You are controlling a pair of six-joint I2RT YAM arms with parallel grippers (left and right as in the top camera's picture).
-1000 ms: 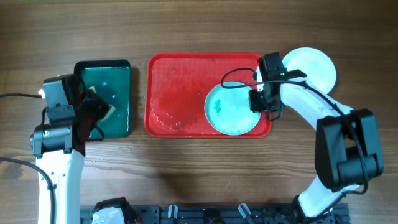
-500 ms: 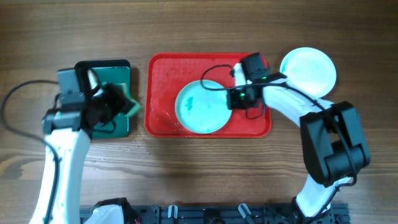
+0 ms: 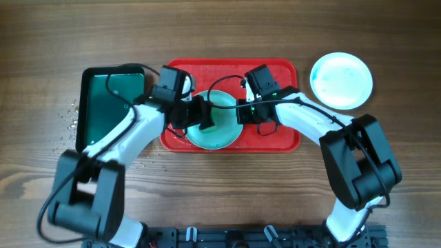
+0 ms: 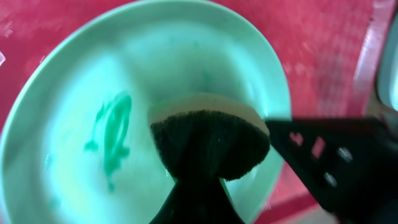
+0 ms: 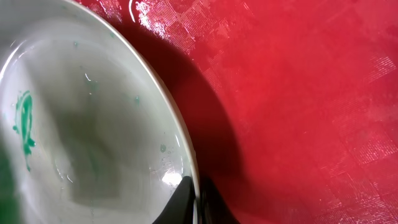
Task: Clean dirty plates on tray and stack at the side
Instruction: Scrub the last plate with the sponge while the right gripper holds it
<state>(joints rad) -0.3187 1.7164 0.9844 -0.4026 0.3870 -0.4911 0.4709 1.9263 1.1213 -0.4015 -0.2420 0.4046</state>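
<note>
A light turquoise plate (image 3: 219, 134) with a teal smear (image 4: 112, 134) lies on the left half of the red tray (image 3: 275, 76). My left gripper (image 3: 196, 116) is shut on a sponge (image 4: 208, 140) and holds it over the plate's middle; in the left wrist view the plate (image 4: 56, 168) fills the frame. My right gripper (image 3: 241, 114) is shut on the plate's right rim (image 5: 196, 199). The right wrist view shows the plate (image 5: 93, 124), wet, and the tray (image 5: 298, 93). A pale plate (image 3: 341, 80) sits on the table right of the tray; I cannot tell whether others lie under it.
A dark green black-rimmed tray (image 3: 110, 103) lies left of the red tray. Water drops (image 3: 69, 114) dot the wooden table to its left. The red tray's surface is wet. Both forearms cross over the red tray.
My right gripper has dragged the plate from the tray's right end to its left half. My left arm has swung the sponge from the green tray to over the plate.
</note>
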